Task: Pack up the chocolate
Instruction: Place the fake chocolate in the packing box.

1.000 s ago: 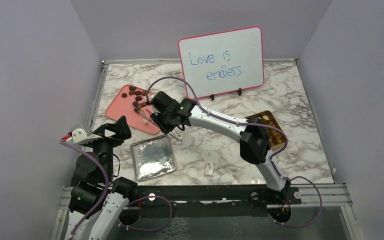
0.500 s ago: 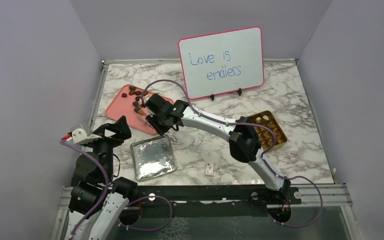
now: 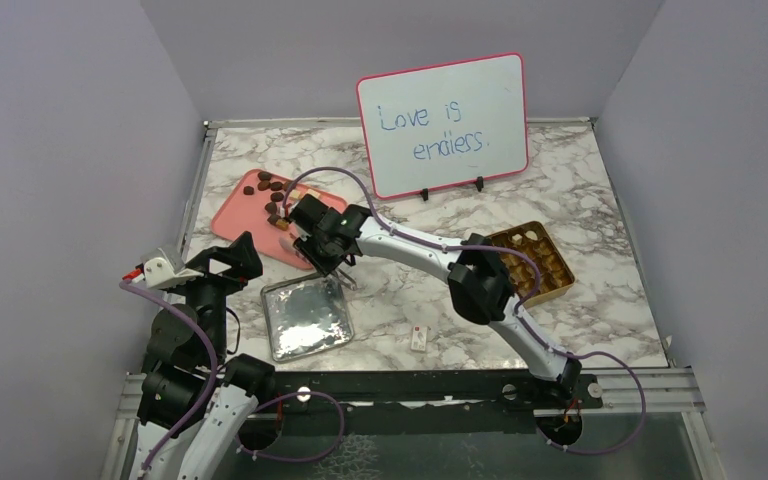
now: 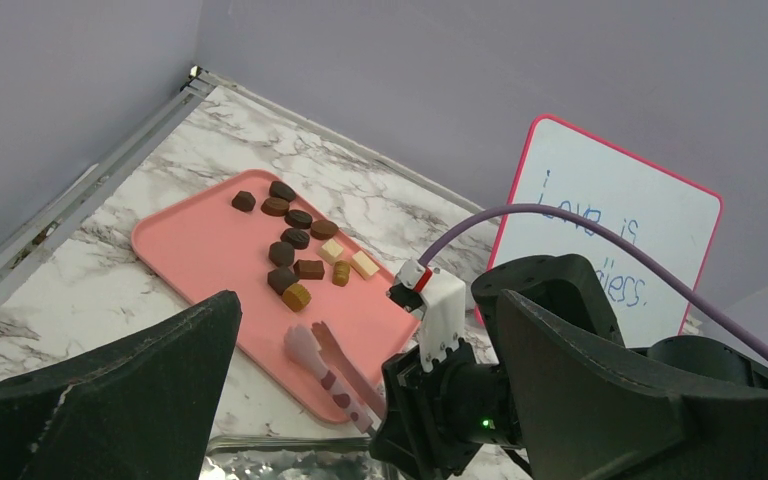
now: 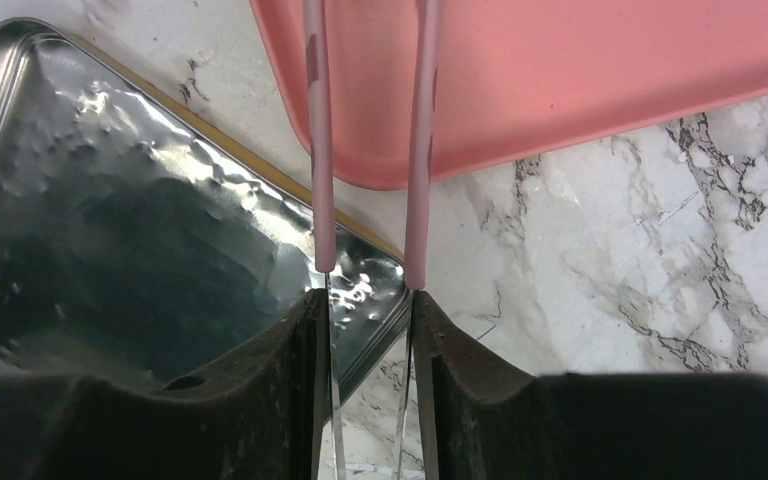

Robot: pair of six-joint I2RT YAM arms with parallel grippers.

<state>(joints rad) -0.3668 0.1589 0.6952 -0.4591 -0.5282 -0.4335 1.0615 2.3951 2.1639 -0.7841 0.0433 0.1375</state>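
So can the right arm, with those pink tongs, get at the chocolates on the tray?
Probably yes. The right gripper holds the pink tongs with their tips over the pink tray, just short of the chocolate, and nothing lies between.

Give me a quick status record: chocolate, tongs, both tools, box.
chocolate: about a dozen pieces on the pink tray, none gripped
right tool: shut on pink tongs
pink tongs: tips apart over the tray, short of the pieces
left tool: open, empty, off to the left
gold box: right of the tray, well apart
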